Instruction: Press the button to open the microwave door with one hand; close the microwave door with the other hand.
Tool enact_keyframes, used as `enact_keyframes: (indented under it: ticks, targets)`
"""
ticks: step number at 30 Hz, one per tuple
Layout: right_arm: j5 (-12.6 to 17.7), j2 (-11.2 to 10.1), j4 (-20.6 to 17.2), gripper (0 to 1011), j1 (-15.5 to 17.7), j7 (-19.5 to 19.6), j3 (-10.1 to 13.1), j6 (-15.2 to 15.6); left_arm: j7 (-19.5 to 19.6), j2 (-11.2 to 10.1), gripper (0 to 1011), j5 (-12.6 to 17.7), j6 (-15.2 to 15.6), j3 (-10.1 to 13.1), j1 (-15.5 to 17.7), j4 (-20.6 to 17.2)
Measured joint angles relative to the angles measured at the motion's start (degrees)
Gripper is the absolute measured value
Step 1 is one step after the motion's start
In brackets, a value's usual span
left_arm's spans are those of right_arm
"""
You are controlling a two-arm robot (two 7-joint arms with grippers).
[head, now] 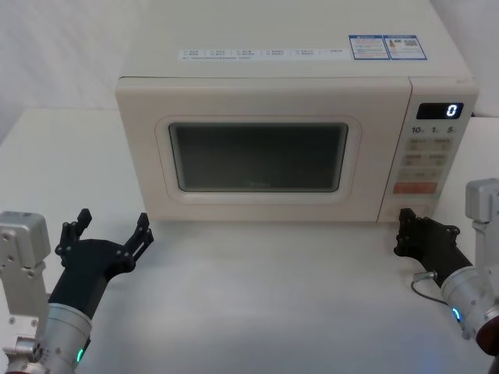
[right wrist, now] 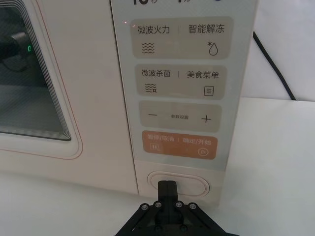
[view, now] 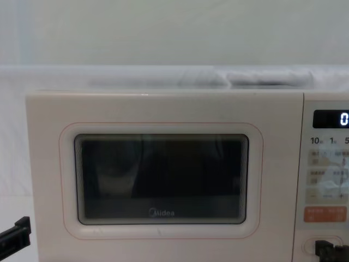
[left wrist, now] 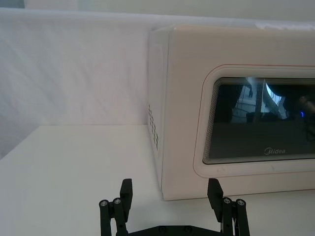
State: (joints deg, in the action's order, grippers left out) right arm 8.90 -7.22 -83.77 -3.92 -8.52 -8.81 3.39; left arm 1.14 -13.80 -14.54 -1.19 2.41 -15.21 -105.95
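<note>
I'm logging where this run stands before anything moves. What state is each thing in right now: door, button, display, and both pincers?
microwave door: shut, flush with the front.
button: not visibly pushed in; the right pincer's tip is right at it, contact unclear.
display: lit, showing 0.
left pincer: open, holding nothing, low in front of the microwave's left corner.
right pincer: fingers together, pointed at the button.
</note>
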Motion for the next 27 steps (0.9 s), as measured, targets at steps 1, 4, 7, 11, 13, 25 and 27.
enact_keyframes:
  ticks: [1,4,7,11,13,25,27]
  targets:
    - [-0.02,0.12,0.19,0,-0.06,0.06,-0.01,-0.2,0.0,0.0,1001,0.0,0.0,0.0,0.0,0.0]
    - [-0.04,0.28,0.41,0,-0.12,0.16,-0.01,-0.47,0.0,0.0,1001,0.0,0.0,0.0,0.0,0.0]
    - [-0.11,0.52,0.79,0,-0.2,0.4,0.11,-0.89,0.0,0.0,1001,0.0,0.0,0.0,0.0,0.0]
    - [-0.14,0.75,1.12,0,-0.26,0.56,0.28,-1.27,0.0,0.0,1001,0.0,0.0,0.0,0.0,0.0]
    - [-0.16,0.86,1.26,0,-0.27,0.61,0.35,-1.44,0.0,0.0,1001,0.0,0.0,0.0,0.0,0.0]
    - [-0.56,1.34,2.28,0,-0.83,0.84,0.59,-2.43,0.0,0.0,1001,0.0,0.0,0.0,0.0,0.0]
    - [-0.7,1.41,2.51,0,-1.04,0.86,0.59,-2.53,0.0,0.0,1001,0.0,0.0,0.0,0.0,0.0]
